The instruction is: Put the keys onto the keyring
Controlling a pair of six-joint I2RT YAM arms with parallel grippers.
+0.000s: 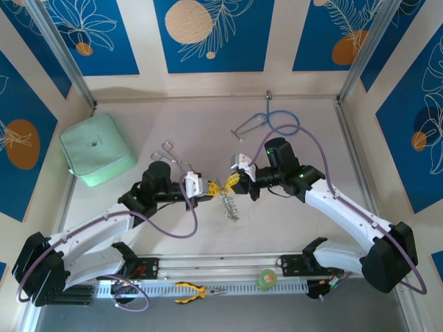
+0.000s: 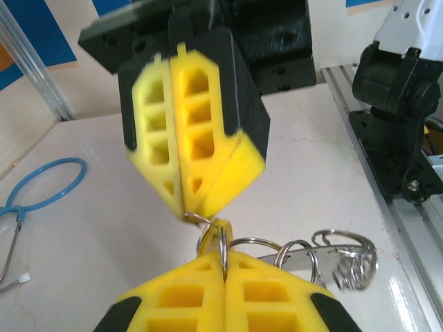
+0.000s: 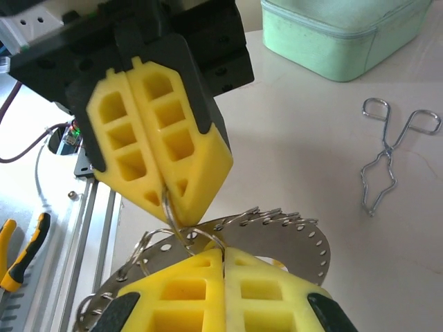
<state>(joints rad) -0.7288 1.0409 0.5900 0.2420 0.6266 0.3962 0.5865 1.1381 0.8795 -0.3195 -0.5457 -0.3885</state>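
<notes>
The keyring (image 3: 297,238), a wide silvery band with holes and small wire rings along its rim, hangs between the two grippers over the table's middle (image 1: 230,206). My left gripper (image 2: 225,254) is shut on a small split ring standing upright in its yellow jaws. My right gripper (image 3: 223,252) is shut on a small ring too. The two sets of yellow tips meet nose to nose (image 1: 223,187). In the left wrist view the keyring (image 2: 339,254) trails off to the right. A scrap of yellow (image 2: 223,225) shows behind the ring; I cannot tell whether it is one of the keys.
A mint green case (image 1: 97,149) sits at the left, silver forceps (image 1: 173,155) just behind the left arm. The blue-tubed stethoscope (image 1: 277,124) lies at the back right. Yellow pliers (image 1: 194,292) and a green tape roll (image 1: 267,279) rest on the front rail.
</notes>
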